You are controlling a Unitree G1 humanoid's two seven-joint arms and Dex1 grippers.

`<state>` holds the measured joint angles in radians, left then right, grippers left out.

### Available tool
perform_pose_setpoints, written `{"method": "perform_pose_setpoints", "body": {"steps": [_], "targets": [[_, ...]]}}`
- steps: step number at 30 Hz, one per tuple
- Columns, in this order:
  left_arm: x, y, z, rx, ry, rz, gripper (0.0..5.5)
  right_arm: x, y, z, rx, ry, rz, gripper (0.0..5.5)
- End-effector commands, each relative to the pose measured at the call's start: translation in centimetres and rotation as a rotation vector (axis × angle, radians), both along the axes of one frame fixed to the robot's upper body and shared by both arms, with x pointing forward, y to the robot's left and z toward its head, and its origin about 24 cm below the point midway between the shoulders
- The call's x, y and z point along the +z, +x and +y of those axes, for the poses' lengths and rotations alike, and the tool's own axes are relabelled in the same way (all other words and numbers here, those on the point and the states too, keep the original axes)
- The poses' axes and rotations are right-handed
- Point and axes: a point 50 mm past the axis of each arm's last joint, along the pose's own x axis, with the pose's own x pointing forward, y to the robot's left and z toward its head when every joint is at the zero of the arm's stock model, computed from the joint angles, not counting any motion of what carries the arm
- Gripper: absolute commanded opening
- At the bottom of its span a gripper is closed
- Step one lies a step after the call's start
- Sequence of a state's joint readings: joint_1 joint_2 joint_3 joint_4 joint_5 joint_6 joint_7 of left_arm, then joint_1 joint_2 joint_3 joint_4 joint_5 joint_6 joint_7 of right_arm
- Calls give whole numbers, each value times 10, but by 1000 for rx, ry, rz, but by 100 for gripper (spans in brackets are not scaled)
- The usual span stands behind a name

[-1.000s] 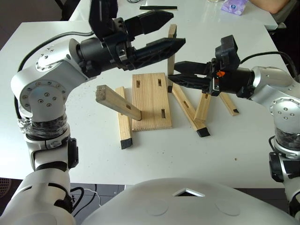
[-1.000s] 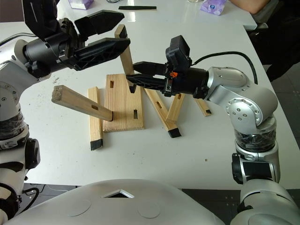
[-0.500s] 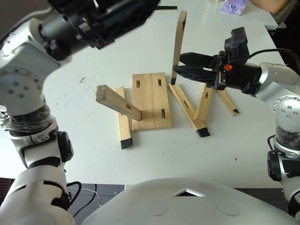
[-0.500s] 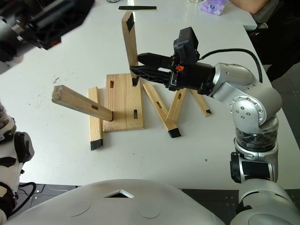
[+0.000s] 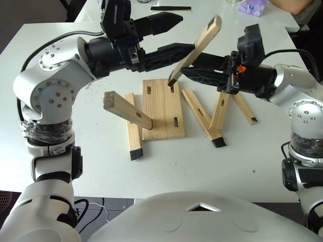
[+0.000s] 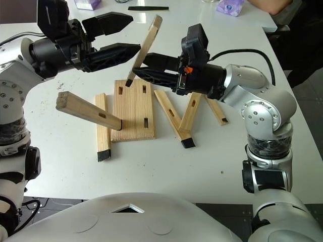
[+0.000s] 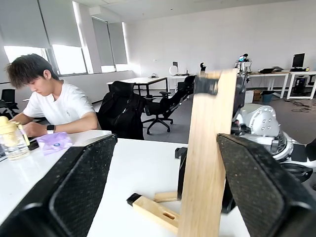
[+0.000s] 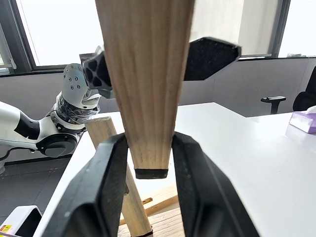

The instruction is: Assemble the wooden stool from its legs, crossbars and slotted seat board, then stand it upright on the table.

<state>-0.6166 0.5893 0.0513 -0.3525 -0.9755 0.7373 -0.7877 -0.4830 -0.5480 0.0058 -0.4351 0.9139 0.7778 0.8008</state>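
**A:** Well, the right gripper (image 5: 192,65) has a leg (image 5: 207,33) pinched tight, low down near its dark tip, and it's held in the air over the far end of the seat board (image 5: 161,108).

**B:** And the left gripper (image 5: 186,32)?

**A:** Fingers spread wide, both to the left of the leg's upper half, touching nothing as far as I can tell.

**B:** What matters here?

**A:** The tilt. The leg's long axis slants, with the top leaning away to the robot's right. The dark tip points down at the far right slot (image 5: 172,88) and hangs well above it. I'd say it has to come upright before it goes in.

**B:** Anything seated?

**A:** Another leg (image 5: 126,110) juts from the board's near left corner, leaning left. The loose pieces (image 5: 202,115) lie on the table (image 5: 91,151), most of them right of the board and one left of it.
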Motion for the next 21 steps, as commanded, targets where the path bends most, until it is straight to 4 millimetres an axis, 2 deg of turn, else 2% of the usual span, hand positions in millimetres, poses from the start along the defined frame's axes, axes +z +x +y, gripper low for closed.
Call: {"method": "perform_pose_setpoints", "body": {"steps": [1,4,8,12,16,21], "targets": [[1,0,-1,-2,8,-9,377,1,1,3,4,-16,-28,130],[1,2,2,22,3,-5,377,0,1,-2,-18,-32,-35,130],[6,6,8,82,-39,-6,377,-7,8,-32,-140,-134,-43,130],[4,5,17,132,-59,-1,377,-27,21,-71,-281,-333,-63,130],[-2,0,19,167,-64,6,377,-48,30,-105,-346,-485,-54,130],[-8,-4,17,189,-68,10,377,-70,42,-121,-357,-566,-34,130]]}}
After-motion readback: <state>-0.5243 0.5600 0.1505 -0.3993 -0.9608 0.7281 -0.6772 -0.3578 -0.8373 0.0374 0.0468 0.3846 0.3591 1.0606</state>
